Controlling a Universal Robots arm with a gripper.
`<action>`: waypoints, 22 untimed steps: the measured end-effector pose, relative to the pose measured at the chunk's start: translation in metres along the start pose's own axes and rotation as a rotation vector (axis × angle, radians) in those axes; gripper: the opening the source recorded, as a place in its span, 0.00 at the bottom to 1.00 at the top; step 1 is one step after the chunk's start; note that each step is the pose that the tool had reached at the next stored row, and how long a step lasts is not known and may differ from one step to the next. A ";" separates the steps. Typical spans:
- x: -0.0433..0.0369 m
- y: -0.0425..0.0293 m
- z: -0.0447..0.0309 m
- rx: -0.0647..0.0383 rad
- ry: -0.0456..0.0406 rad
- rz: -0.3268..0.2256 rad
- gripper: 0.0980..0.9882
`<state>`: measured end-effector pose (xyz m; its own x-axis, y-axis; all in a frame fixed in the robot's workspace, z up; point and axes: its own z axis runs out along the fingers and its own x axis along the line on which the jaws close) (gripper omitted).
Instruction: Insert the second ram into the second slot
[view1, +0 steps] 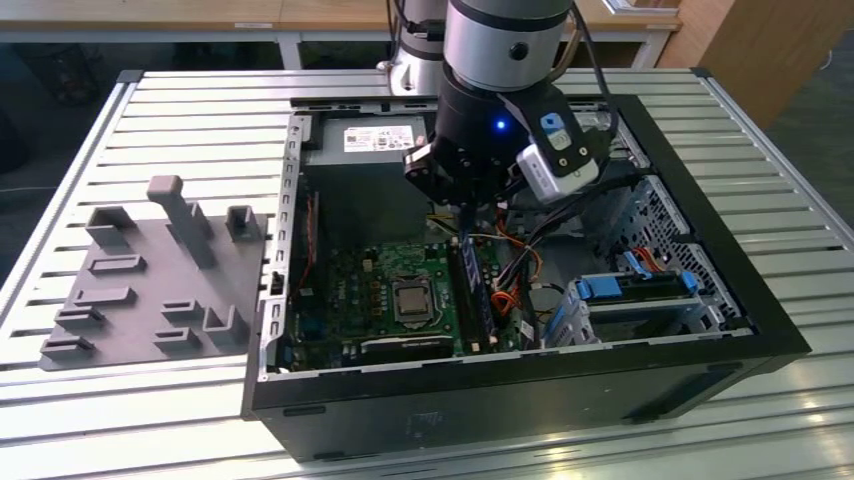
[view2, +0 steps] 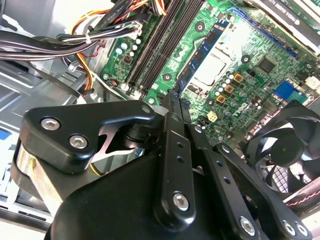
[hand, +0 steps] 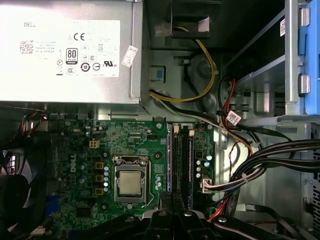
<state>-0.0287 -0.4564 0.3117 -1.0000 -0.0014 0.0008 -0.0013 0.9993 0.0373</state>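
Blue second ram (view1: 471, 292) is held above green motherboard (view1: 358, 290) in claw (hand: 168, 199); claw closed, gripping the ram. Insertion not done yet.

Bright, even light, soft shadows

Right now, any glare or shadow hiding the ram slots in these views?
Exterior view: ram slots dim beneath the arm, glare on the table. Second wrist view: processor washed out by glare. First wrist view: slots evenly lit, fan in shadow.
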 end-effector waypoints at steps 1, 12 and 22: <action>0.0000 -0.0001 0.0003 0.000 0.0001 0.000 0.02; 0.0000 -0.0009 0.0037 0.000 0.0009 0.000 0.02; 0.0000 -0.0013 0.0077 0.000 0.0011 0.000 0.02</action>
<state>-0.0287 -0.4574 0.3040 -1.0000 -0.0013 0.0019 -0.0013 0.9993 0.0374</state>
